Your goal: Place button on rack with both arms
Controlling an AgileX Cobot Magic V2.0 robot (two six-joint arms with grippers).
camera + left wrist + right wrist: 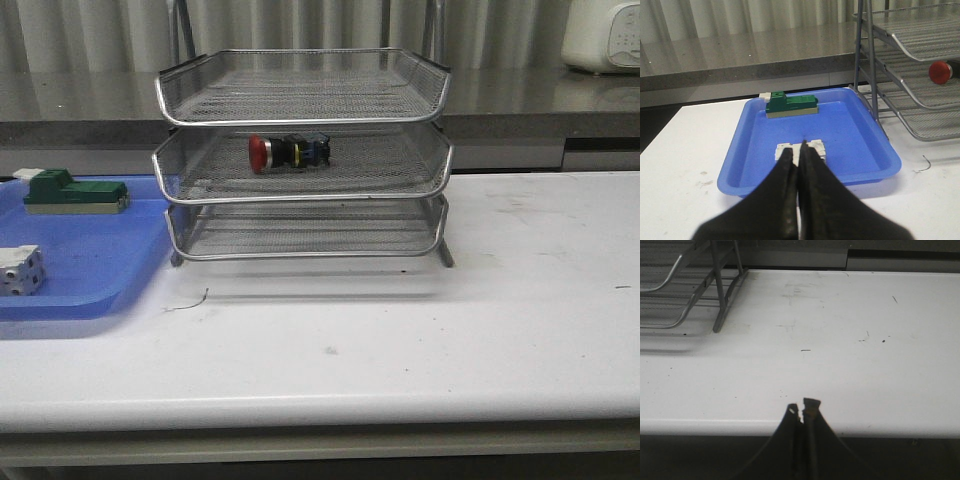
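nearby, blue tray (90,270) flanks rack (300,150), holding blocks (75,192).

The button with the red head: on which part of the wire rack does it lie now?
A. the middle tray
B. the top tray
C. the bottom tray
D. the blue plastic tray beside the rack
A: the button lies on its side in the middle tray of the rack, with one mesh tray above it and one below.
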